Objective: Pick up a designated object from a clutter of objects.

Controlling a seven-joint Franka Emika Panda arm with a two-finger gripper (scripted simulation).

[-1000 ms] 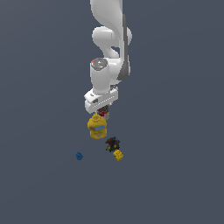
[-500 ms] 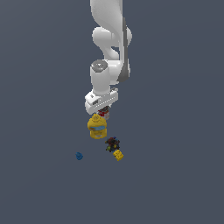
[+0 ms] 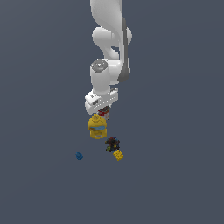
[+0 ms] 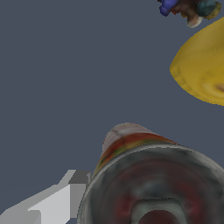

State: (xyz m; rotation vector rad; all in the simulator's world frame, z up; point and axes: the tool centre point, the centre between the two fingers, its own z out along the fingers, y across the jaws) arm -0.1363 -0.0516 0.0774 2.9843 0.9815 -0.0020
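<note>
Nothing shifts from a second ago: the arm hangs in the same spot and the clutter keeps its layout. Sweeping from the exterior view's left, one tiny blue piece (image 3: 79,155) sits well apart from the rest. Next comes one yellow rounded container (image 3: 97,126) with its blue band, and just behind it, tucked under the hand, the red-and-white can (image 3: 103,113), the one to be picked. The gripper (image 3: 104,114) is lowered right over that can, presumably to take it from above. In the wrist view the can (image 4: 148,175) takes up the lower right with one pale finger (image 4: 57,201) beside it. Whether the jaws have closed on it, I can't tell. Further right: one dark multicoloured lump (image 3: 112,143), then one small yellow block (image 3: 117,154) just beside it.
</note>
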